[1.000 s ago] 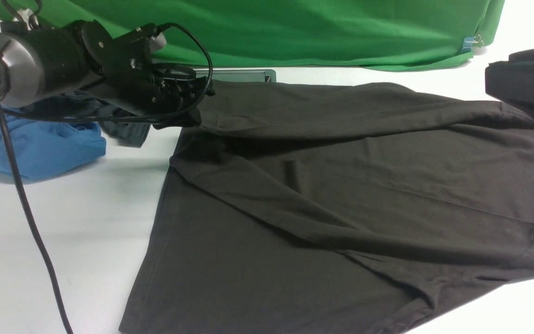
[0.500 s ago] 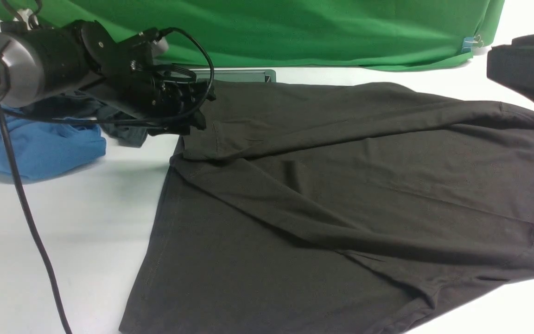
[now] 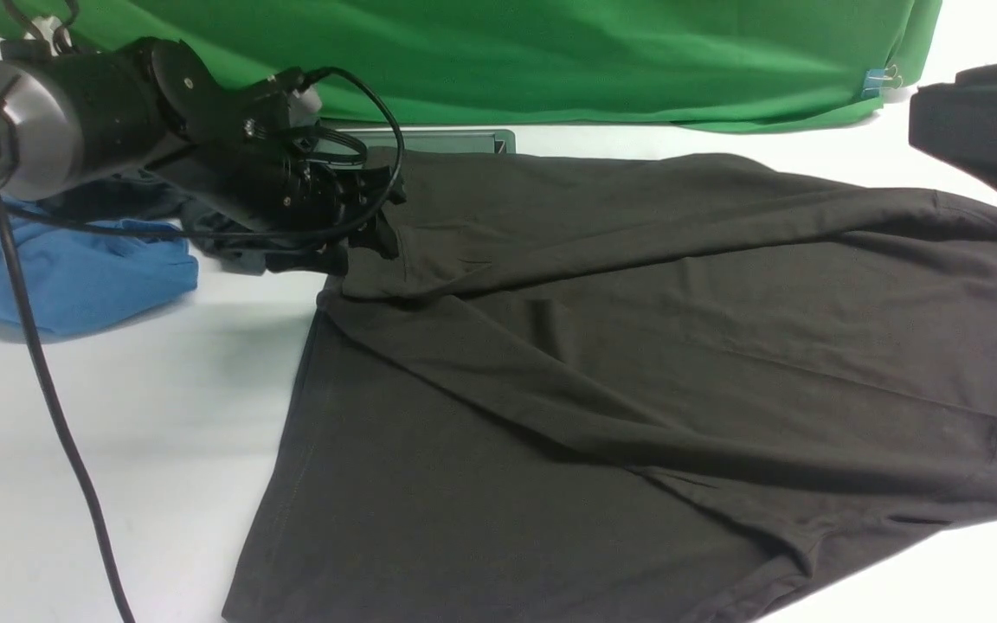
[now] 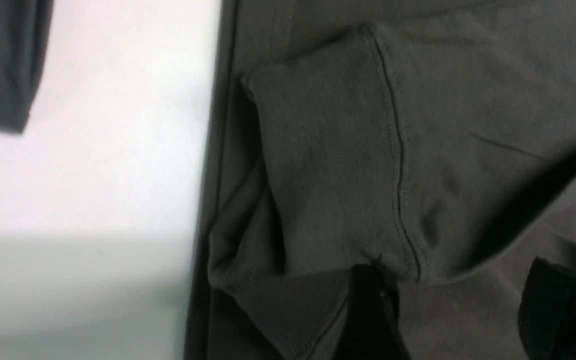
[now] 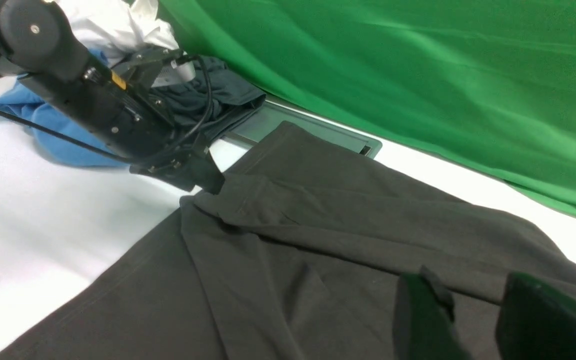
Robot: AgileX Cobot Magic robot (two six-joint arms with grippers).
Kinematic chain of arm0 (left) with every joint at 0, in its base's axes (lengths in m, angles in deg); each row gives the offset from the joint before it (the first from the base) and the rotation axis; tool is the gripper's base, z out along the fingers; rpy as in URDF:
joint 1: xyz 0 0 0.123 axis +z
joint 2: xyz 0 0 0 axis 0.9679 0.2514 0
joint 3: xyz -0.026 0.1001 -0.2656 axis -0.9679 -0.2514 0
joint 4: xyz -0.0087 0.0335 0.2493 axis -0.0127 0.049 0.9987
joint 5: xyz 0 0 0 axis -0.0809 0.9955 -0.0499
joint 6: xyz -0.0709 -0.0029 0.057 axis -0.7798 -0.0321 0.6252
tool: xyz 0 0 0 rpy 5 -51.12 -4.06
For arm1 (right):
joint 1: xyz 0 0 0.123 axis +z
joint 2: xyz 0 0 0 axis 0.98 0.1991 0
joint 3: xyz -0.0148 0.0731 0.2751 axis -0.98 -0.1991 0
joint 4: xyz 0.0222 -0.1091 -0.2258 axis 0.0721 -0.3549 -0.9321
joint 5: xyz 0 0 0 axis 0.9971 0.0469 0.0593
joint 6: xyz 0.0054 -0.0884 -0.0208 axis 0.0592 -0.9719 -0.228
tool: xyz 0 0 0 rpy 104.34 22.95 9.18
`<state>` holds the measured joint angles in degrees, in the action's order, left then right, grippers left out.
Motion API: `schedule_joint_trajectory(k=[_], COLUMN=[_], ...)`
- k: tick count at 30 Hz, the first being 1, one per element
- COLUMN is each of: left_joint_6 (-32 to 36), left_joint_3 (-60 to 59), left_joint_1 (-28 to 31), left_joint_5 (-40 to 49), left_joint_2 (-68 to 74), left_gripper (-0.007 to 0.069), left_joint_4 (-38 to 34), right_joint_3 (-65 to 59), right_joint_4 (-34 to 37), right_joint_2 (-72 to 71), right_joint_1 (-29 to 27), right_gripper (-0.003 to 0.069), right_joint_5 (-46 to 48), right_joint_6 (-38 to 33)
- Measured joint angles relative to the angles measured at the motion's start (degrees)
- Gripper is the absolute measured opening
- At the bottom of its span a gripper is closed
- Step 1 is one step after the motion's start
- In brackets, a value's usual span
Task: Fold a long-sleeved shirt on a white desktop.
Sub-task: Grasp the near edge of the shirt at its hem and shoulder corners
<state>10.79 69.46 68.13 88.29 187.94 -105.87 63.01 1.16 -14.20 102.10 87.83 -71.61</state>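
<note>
The white desktop [image 3: 118,415] runs back to a green backdrop [image 3: 550,61] at twelve o'clock. The long-sleeved shirt [image 3: 637,363] lies spread from centre to three o'clock. Around ten, a blue shirt [image 3: 92,277] and a dark grey garment [image 3: 230,251] crowd the left gripper [image 3: 358,249], its jaws opening over the spread shirt [image 4: 328,165]. The right wrist view shows the right gripper [image 5: 473,320] gaping, empty.

Blue shirt [image 3: 74,277], green backdrop [image 3: 550,61]
</note>
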Motion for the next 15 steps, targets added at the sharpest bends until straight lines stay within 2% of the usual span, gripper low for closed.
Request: schedule_joint_trajectory(k=[6, 15], left_joint_6=[0.00, 0.06], left_joint_3=[0.00, 0.00], left_joint_1=[0.00, 0.00], left_joint_5=[0.20, 1.39], left_joint_2=[0.00, 0.00], left_gripper=[0.0463, 0.0608], left_joint_4=[0.07, 0.19], right_joint_3=[0.00, 0.00], right_joint_4=[0.00, 0.00], right_joint_2=[0.00, 0.00], right_joint_1=[0.00, 0.00], right_gripper=[0.0251, 0.0251], right_joint_5=[0.30, 1.14], right_joint_6=[0.16, 0.16])
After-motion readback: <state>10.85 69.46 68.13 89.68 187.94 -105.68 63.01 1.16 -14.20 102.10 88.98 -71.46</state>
